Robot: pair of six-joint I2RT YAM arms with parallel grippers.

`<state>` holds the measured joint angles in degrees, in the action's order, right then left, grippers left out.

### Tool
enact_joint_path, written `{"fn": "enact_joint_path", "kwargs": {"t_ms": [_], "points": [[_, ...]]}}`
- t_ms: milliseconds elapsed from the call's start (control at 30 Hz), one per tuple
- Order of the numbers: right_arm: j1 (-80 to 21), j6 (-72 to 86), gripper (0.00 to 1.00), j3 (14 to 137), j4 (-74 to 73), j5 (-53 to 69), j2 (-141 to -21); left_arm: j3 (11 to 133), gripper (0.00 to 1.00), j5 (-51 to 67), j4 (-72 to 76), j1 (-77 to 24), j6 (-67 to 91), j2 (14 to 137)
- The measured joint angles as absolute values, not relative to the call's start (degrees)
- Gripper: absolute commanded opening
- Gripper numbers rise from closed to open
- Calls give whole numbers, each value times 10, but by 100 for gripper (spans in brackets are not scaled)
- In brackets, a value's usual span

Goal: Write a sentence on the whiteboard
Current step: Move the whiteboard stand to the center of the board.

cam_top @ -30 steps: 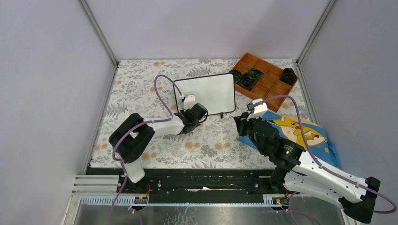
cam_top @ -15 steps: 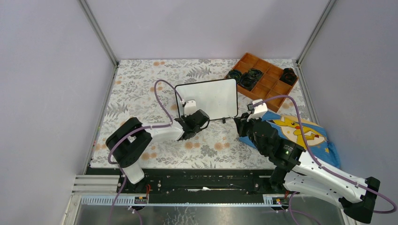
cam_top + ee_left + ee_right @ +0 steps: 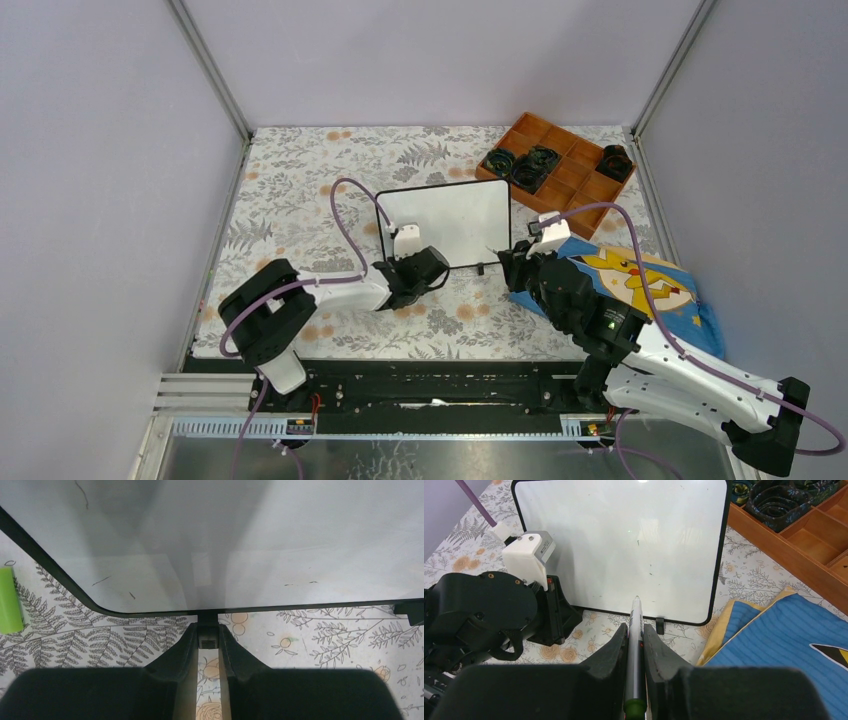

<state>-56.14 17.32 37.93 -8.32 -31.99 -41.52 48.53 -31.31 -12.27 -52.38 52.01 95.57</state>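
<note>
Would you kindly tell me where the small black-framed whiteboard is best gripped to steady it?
Probably at the small black foot on the whiteboard's near edge, approached low from the near side: it juts out, narrow enough to pinch, and leaves the white face free.

Nothing readable here, honestly. The whiteboard (image 3: 624, 545) is blank, just a few tiny stray specks and scratches, no letters. The blue cloth (image 3: 650, 290) on the right shows a yellow cartoon figure, no words. Print on the marker (image 3: 636, 625) is too small to read.

Whiteboard (image 3: 450, 220) and left claw (image 3: 432, 266) now nearer, slightly rightward; board seemingly squarer.
</note>
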Motion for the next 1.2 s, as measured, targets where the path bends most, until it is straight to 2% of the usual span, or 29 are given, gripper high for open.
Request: {"fn": "enact_joint_path", "kwargs": {"t_ms": [167, 267, 467, 667, 767, 1000, 1200], "points": [[-561, 178, 0, 378, -83, -319, -413, 473, 4, -314, -128, -535, 531, 943], [-561, 181, 0, 376, -86, -319, -410, 468, 9, -316, -130, -543, 536, 939], [-561, 190, 0, 374, -92, -319, -402, 468, 27, -316, -140, -552, 542, 934], [-561, 198, 0, 373, -105, -319, -391, 468, 52, -307, -145, -555, 543, 912], [-561, 200, 0, 373, -108, -319, -383, 465, 61, -303, -146, -558, 543, 885], [-561, 203, 0, 372, -114, -317, -375, 453, 76, -296, -165, -560, 541, 805], [-561, 203, 0, 367, -112, -303, -365, 443, 84, -294, -176, -560, 500, 710]]}}
